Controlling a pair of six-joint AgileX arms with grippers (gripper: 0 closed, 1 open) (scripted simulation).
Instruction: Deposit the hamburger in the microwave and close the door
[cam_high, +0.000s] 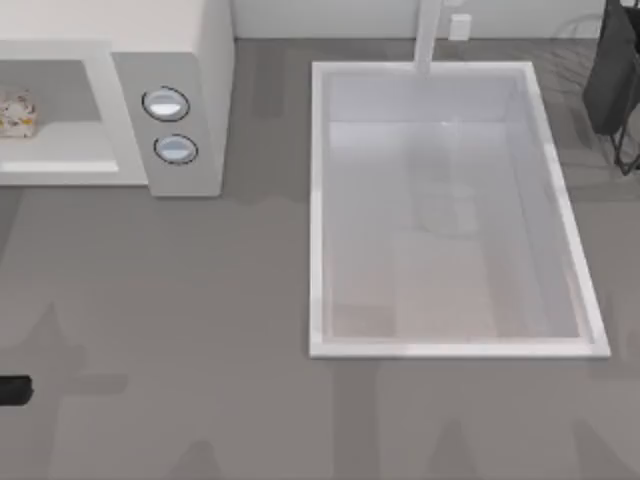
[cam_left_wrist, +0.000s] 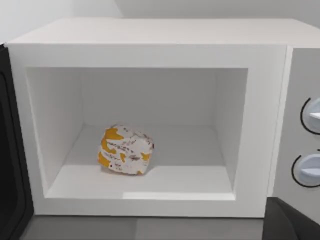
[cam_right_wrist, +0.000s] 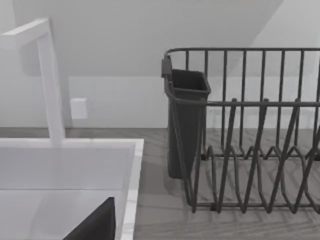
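The hamburger (cam_left_wrist: 125, 157) lies inside the microwave (cam_high: 205, 60), resting on the cavity floor toward its 9 o'clock side, clear of the cavity walls. In the top view the microwave occupies the desk (cam_high: 200, 330) at roughly 10 o'clock, and the hamburger (cam_high: 16, 112) appears at the picture's left edge within the open cavity. Two round knobs (cam_high: 166, 103) sit one below the other on the side panel, at 3 o'clock from the cavity.

The door (cam_left_wrist: 11, 165) stands open: the left wrist view shows its dark inner face along the 9 o'clock edge of the microwave front, swung away from the cavity.

A dark piece of the left arm (cam_high: 15, 390) enters the top view at about 8 o'clock, well apart from the microwave. The left claw's fingers cannot be told as apart or together. The left wrist view faces the cavity straight on, with the hamburger well clear of the camera and no finger touching it.

The left wrist view gives the yellow and white pattern of the hamburger; the top view gives only a pale speckled lump.

The right wrist view shows the sink (cam_right_wrist: 132, 170), the white faucet (cam_right_wrist: 50, 80) and a dark wire dish rack (cam_right_wrist: 250, 135) with a cutlery cup (cam_right_wrist: 186, 120). The right claw's state cannot be told.
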